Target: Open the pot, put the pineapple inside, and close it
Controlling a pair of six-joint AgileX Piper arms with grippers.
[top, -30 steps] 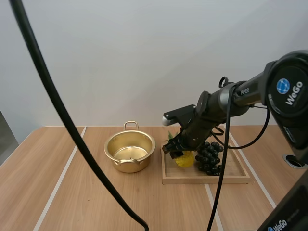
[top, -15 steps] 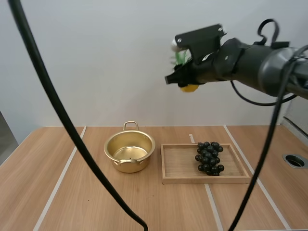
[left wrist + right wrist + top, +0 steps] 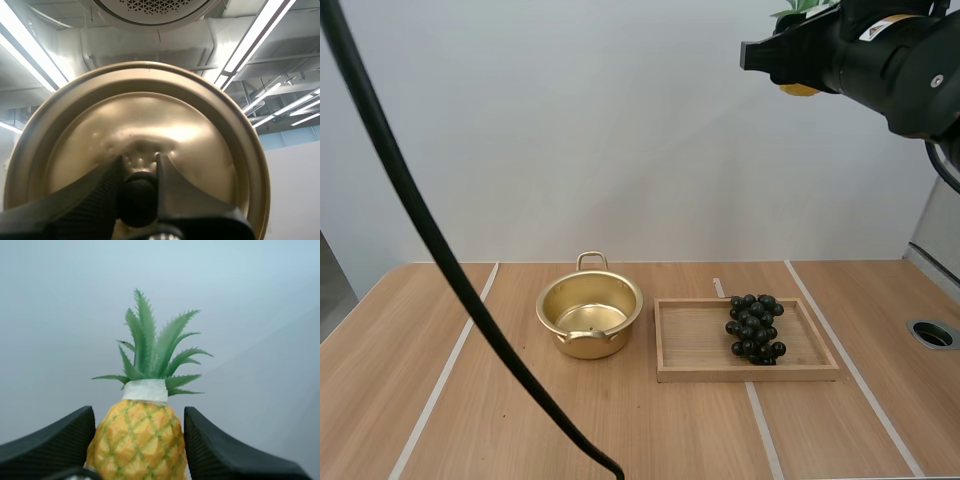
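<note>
Pineapple higher, in right hand

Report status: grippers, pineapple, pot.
Left gripper shut on lid. Right gripper shut on pineapple, aloft. Pot open, empty, nothing over it.

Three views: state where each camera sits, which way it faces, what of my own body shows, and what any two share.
High view: behind and above the bases, looking forward and down at pot, tray and grapes; right arm held high with pineapple.
Left wrist view: rides its arm, faces up along left gripper, shut on the lid by its knob.
Right wrist view: rides its arm, faces along right gripper, shut on the pineapple.
Shared: high and right wrist views both show the pineapple.
</note>
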